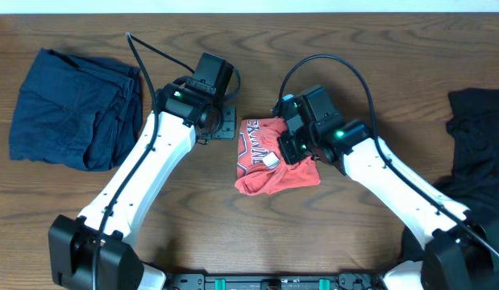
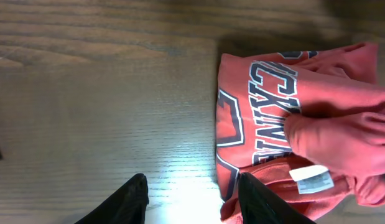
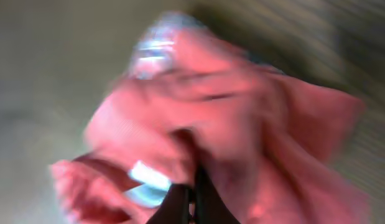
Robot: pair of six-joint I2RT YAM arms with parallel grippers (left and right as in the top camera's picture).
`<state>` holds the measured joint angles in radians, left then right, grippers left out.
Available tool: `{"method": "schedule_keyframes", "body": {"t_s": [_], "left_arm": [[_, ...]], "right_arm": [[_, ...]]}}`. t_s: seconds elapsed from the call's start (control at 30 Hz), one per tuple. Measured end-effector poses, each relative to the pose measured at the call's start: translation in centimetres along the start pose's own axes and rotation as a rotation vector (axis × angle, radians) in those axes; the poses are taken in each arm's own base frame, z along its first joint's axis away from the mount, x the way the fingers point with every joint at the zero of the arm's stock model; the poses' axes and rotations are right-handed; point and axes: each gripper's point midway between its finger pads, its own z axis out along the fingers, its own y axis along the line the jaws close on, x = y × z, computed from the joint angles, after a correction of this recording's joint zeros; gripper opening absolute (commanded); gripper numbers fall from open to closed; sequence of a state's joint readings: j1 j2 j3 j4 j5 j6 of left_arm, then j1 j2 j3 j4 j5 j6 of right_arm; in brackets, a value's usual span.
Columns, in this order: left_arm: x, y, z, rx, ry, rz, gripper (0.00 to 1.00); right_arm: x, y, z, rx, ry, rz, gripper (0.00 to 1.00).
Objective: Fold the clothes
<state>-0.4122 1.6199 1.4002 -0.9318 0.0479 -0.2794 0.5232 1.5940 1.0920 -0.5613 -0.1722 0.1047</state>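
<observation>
The half-folded coral-red fabric T-shirt [image 1: 269,167] with white block lettering lies mid-table. Your right gripper [image 3: 192,198] is pinched shut on a fold of it; your left gripper [image 2: 192,194] hangs part-open and empty just beside its lettered edge. Draw the fold across low and flat.
</observation>
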Motion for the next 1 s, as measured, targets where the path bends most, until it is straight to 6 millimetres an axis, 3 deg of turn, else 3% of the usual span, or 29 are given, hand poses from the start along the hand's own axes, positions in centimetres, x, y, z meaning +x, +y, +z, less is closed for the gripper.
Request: {"method": "schedule_keyframes", "body": {"t_s": [0.13,0.17,0.2,0.27,0.3,0.4,0.47,0.53,0.63,0.73,0.83,0.9,1.0], "left_arm": [[0.2,-0.2,0.5,0.009,0.019,0.001,0.49],[0.3,-0.3,0.7,0.014,0.025,0.001,0.49],[0.4,-0.5,0.8,0.021,0.032,0.001,0.48],[0.5,-0.8,1.2,0.039,0.046,0.001,0.49],[0.5,-1.0,1.4,0.047,0.053,0.0,0.48],[0.7,-1.6,2.1,0.078,0.078,-0.001,0.49],[1.0,-2.0,2.7,0.098,0.101,-0.002,0.49],[1.3,-2.3,3.3,0.116,0.126,-0.004,0.49],[1.9,-2.6,4.0,0.129,0.158,-0.007,0.49],[2.3,-2.7,4.4,0.137,0.179,0.003,0.48],[2.3,-2.7,4.5,0.142,0.178,0.009,0.48],[2.2,-2.8,4.5,0.145,0.174,0.012,0.48],[2.2,-2.8,4.5,0.146,0.173,0.013,0.47]], "right_arm": [[-0.5,-3.7,-0.1,0.108,-0.023,0.104,0.01],[-0.8,-4.8,-0.4,0.13,-0.037,0.133,0.07],[-1.1,-6.3,-0.7,0.156,-0.055,0.169,0.23],[-1.3,-8.8,-1.2,0.2,-0.076,0.23,0.4],[-1.3,-9.7,-1.5,0.215,-0.083,0.26,0.44],[-1.0,-12.6,-2.3,0.253,-0.096,0.345,0.36],[-0.6,-13.2,-2.5,0.207,-0.09,0.379,0.36],[-0.5,-12.1,-2.5,0.112,-0.076,0.361,0.41],[-0.4,-8.6,-2.6,-0.069,-0.051,0.289,0.49],[-1.1,-4.9,-3.5,-0.221,-0.066,0.219,0.63],[-1.6,-2.6,-4.0,-0.276,-0.073,0.227,0.75],[-1.3,-1.9,-3.8,-0.258,-0.049,0.288,0.77],[-1.5,-1.2,-3.1,-0.233,-0.038,0.365,0.7]]}}
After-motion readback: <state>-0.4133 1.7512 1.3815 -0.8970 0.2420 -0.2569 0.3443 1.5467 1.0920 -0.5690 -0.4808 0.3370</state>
